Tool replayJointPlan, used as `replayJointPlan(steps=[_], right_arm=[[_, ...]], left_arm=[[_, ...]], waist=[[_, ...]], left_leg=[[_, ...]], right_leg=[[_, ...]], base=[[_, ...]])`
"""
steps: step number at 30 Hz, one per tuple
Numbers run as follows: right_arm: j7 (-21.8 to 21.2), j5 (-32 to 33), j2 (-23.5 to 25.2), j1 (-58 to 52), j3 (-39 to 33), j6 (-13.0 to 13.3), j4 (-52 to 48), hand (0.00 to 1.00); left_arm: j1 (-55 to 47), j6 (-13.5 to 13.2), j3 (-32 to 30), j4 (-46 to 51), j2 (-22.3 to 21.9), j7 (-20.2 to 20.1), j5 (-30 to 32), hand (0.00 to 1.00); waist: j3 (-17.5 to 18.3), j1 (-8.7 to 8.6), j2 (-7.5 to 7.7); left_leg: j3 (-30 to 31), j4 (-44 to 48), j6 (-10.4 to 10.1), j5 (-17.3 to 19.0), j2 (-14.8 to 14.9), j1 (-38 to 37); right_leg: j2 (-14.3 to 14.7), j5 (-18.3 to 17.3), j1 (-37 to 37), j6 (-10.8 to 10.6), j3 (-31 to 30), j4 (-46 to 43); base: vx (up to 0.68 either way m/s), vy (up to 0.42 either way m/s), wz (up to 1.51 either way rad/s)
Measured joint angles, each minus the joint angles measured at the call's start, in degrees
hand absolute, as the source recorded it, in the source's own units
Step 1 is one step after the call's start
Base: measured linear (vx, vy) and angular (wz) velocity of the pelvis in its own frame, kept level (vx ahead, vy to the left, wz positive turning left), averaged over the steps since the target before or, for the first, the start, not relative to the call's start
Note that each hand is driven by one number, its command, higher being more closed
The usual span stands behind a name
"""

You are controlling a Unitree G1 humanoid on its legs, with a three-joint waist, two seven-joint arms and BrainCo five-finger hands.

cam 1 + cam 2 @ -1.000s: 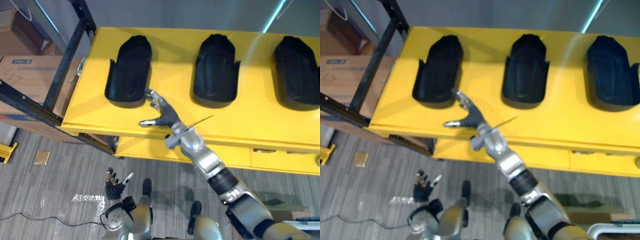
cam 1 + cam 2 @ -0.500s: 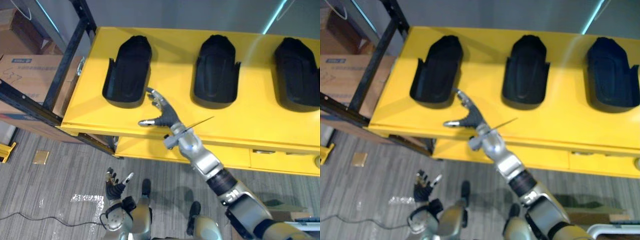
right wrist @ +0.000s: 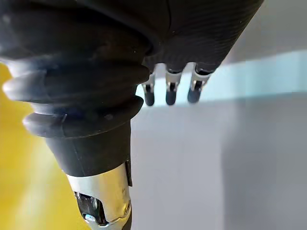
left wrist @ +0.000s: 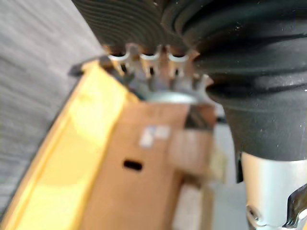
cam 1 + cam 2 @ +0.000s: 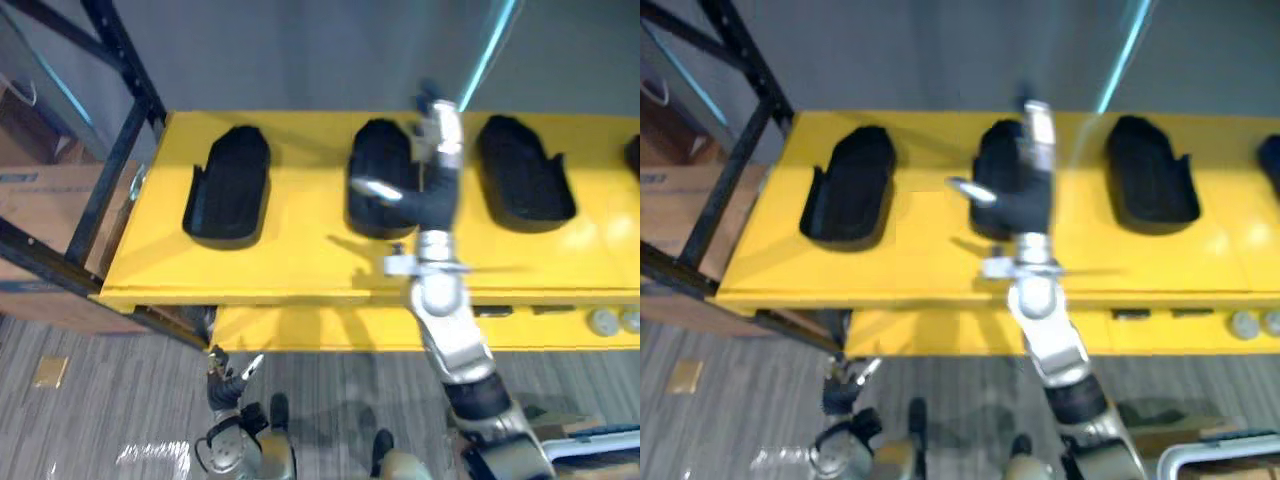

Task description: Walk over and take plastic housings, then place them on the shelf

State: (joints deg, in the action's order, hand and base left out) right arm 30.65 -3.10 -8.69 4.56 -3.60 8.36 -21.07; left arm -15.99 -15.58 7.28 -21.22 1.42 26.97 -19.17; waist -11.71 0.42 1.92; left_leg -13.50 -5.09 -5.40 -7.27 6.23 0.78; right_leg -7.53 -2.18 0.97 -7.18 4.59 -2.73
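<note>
Three black plastic housings lie in a row on the yellow table [image 5: 300,250]: a left housing [image 5: 228,187], a middle housing [image 5: 375,165] and a right housing [image 5: 522,180]. The edge of one more housing [image 5: 634,152] shows at the far right. My right hand [image 5: 435,185] is raised in front of the middle housing, open, fingers pointing up and thumb out to the left. Its straight fingers [image 3: 168,91] hold nothing in the right wrist view. My left hand [image 5: 228,385] hangs low over the floor, open with spread fingers.
A black shelf frame [image 5: 115,55] stands at the table's left end, with cardboard boxes [image 5: 45,200] behind it. Yellow drawers sit below the tabletop, with round knobs [image 5: 600,322] at the right. A grey wall runs behind the table.
The camera has shifted. My right hand has left the spot beside the left housing, swung right and risen in front of the middle housing. The left hand stays low.
</note>
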Motion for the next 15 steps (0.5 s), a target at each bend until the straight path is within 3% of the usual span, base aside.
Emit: replayJointPlan(steps=[2,4,5,6,8,12,15], right_arm=[[1.09,1.50,0.02,-5.51,-4.67,0.20,-0.22,0.00],[1.24,7.41,0.77,-17.85,-13.97,0.24,1.69,0.00],[0.56,9.17,0.94,-20.34,-15.48,0.15,3.45,0.00],[-0.53,11.83,1.17,-24.12,-17.12,-0.09,7.16,0.00],[-6.63,17.08,3.17,-31.49,-18.68,0.04,19.83,0.00],[-15.75,20.48,6.32,-33.00,-15.66,0.28,35.31,0.00],[-21.42,20.91,6.42,-28.15,-13.18,-1.12,49.34,0.00]], left_arm=[[-0.01,0.54,-1.01,-2.37,-0.06,0.10,-0.01,0.00],[-0.45,0.93,-5.12,-8.05,-0.81,-0.04,-1.30,0.00],[-0.71,0.93,-6.22,-8.89,-0.90,-0.02,-1.51,0.00],[-1.14,0.93,-7.59,-9.89,-0.85,-0.08,-2.48,0.00],[-0.87,0.81,-10.80,-13.32,-0.55,-1.21,-4.25,0.00],[-0.88,2.25,-12.82,-16.82,-0.34,-2.48,-5.61,0.00],[-0.75,4.84,-13.45,-20.94,0.04,-3.33,-5.59,0.00]], waist=[[1.29,-1.44,0.04],[2.62,-4.63,-0.36],[2.86,-5.30,-0.40],[3.19,-6.29,-0.40],[3.66,-7.97,-0.54],[4.59,-7.99,-1.02],[5.89,-5.98,-0.98]], left_leg=[[-1.57,0.00,-0.21,0.47,0.24,-0.16],[-5.37,-0.01,-0.62,1.36,0.91,-1.87],[-6.23,-0.01,-0.96,1.67,1.14,-2.42],[-7.59,0.00,-1.20,1.86,1.58,-3.36],[-9.38,0.01,-1.87,2.38,2.63,-5.66],[-10.79,0.00,-2.43,2.78,3.60,-7.25],[-10.73,-0.03,-2.61,3.18,3.60,-7.58]], right_leg=[[0.08,0.20,-0.66,-0.15,-1.18,0.36],[0.69,1.26,-1.05,0.23,-4.82,1.32],[0.90,1.42,-1.02,0.22,-5.53,1.50],[1.36,1.55,-0.94,0.38,-6.80,1.57],[2.36,1.78,0.17,0.18,-8.03,1.31],[2.73,1.46,1.08,0.57,-7.84,1.37],[2.74,0.99,1.41,0.90,-7.58,1.51]], base=[[0.00,0.006,-0.68],[0.03,-0.006,-0.83],[0.04,-0.020,-0.73],[0.06,-0.035,-0.67],[0.07,-0.052,-0.54],[0.02,-0.021,-0.16],[0.00,0.000,0.00]])
